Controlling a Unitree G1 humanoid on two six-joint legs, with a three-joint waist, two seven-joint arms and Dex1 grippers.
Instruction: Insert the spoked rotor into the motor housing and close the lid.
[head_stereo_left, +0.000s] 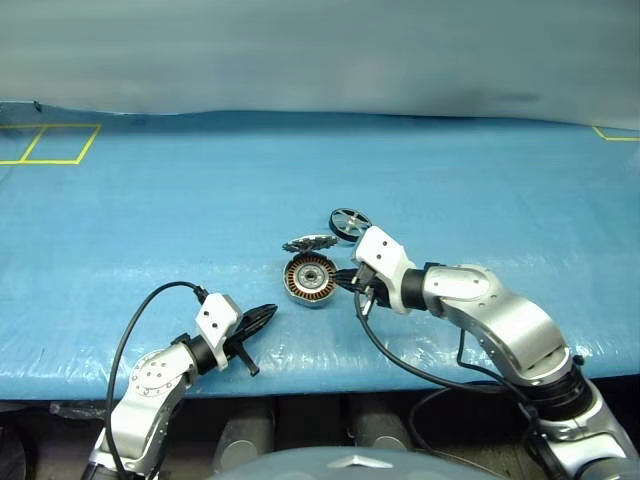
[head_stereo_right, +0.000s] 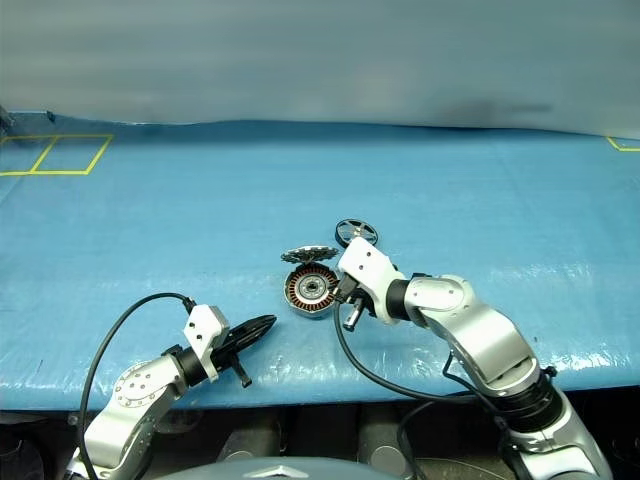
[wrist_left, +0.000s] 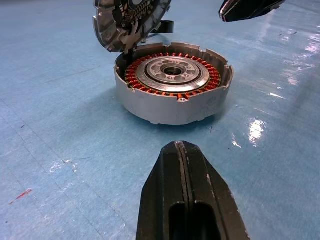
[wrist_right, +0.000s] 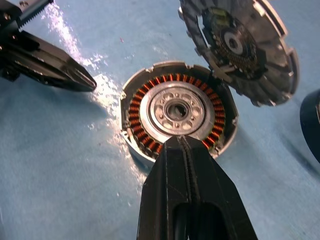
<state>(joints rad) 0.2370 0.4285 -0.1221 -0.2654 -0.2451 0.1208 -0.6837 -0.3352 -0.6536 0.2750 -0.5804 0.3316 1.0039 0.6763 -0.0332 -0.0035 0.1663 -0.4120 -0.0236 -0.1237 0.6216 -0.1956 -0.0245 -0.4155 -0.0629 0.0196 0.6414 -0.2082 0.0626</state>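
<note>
Copper-orange windings ring the silver hub of the motor housing (wrist_right: 176, 112), which lies open-side up on the blue cover of the table (head_stereo_left: 150, 230), with nothing in it yet. It sits just in front of our right gripper (wrist_right: 181, 142), whose fingers are pressed together and carry nothing; the tip hangs above the housing's near rim. Just beyond the housing, farther from that tip, the lid (wrist_right: 240, 47) rests tilted, one edge propped on the housing's rim, toothed inner face partly showing. Farther out again, past the lid, the spoked rotor (head_stereo_left: 349, 224) sits on the cover, within easy reach of our right gripper. Our left gripper (wrist_left: 183, 157) is also clamped shut and empty; it points at the housing from the other side, a short way off.

What we judge could go wrong: the propped lid looks unsteady, so a brush from the right fingers may knock it flat onto the housing and cover the opening before the rotor is in, or push it away. The housing stands loose on a slick sheet, so a sideways nudge could slide it. The right gripper must spread first; reaching for the rotor with shut fingers would only shove it. Pressed in tilted, the rotor may jam on the hub.

We count one housing, one lid, one rotor, two grippers
</note>
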